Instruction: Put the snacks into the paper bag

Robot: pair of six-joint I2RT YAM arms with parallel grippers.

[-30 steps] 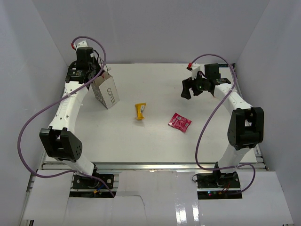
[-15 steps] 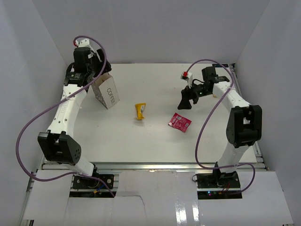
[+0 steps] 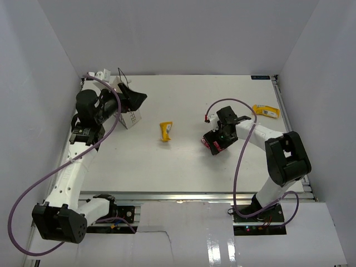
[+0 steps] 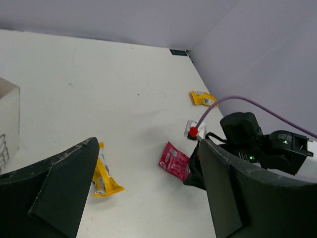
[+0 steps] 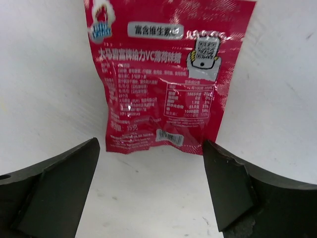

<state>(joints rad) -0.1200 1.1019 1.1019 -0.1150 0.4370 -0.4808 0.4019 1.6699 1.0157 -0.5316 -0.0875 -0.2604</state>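
The white paper bag [image 3: 132, 118] stands at the back left, and its corner shows at the left edge of the left wrist view [image 4: 7, 119]. My left gripper [image 3: 136, 100] hovers just above and to the right of it, open and empty [image 4: 147, 148]. A red pouch [image 3: 213, 148] lies right of centre. My right gripper [image 3: 218, 140] is low over it, open [image 5: 149, 148], with the pouch's bottom edge [image 5: 163, 74] just ahead of the fingertips. One yellow packet [image 3: 166, 131] lies mid-table, another [image 3: 266, 111] at the back right.
White enclosure walls [image 3: 50, 50] rise close behind the bag and along both sides. The right arm's purple cable [image 4: 233, 101] loops over the pouch area. The left wrist view takes in the red pouch [image 4: 174, 159] and both yellow packets [image 4: 104, 173] [image 4: 202, 98].
My left gripper has opened and lifted away from the bag's mouth, swinging right. My right gripper came forward and down from the back right onto the red pouch, uncovering the far yellow packet.
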